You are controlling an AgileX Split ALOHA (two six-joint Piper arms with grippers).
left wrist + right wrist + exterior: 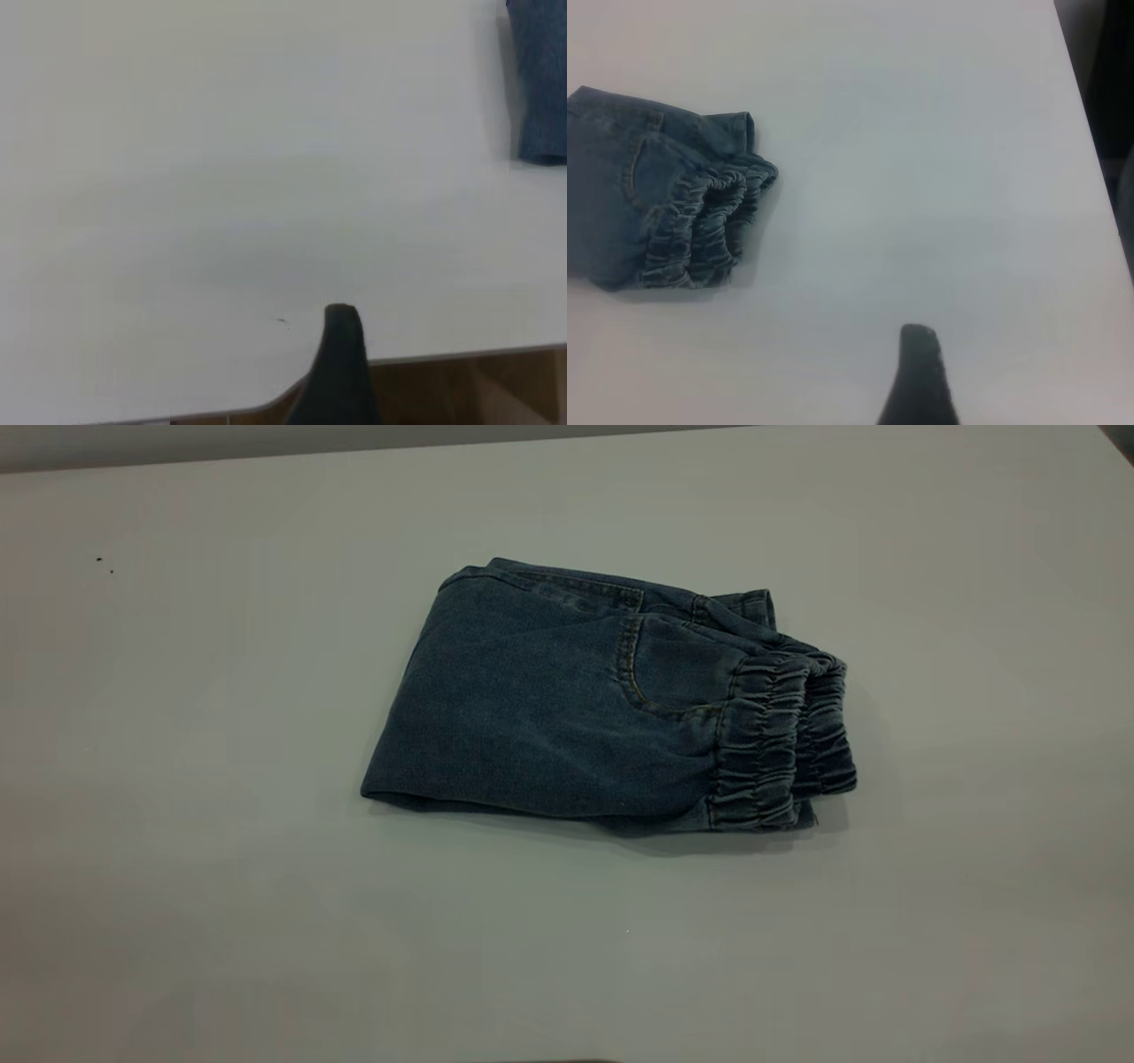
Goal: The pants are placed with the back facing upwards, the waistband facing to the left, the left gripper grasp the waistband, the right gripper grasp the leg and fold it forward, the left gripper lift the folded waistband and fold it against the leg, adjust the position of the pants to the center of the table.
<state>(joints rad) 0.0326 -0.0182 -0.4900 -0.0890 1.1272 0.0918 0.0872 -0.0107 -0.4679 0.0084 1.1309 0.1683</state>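
The pants (585,708) lie folded into a compact bundle near the middle of the table (177,868), the waistband (784,740) stacked at the bundle's 3 o'clock side. The left gripper (341,354) and the right gripper (920,372) each hang over bare table, well apart from the denim; whether either is spread or pressed together cannot be told.

no readable text, label or number on pants (567,708) or table (177,824)
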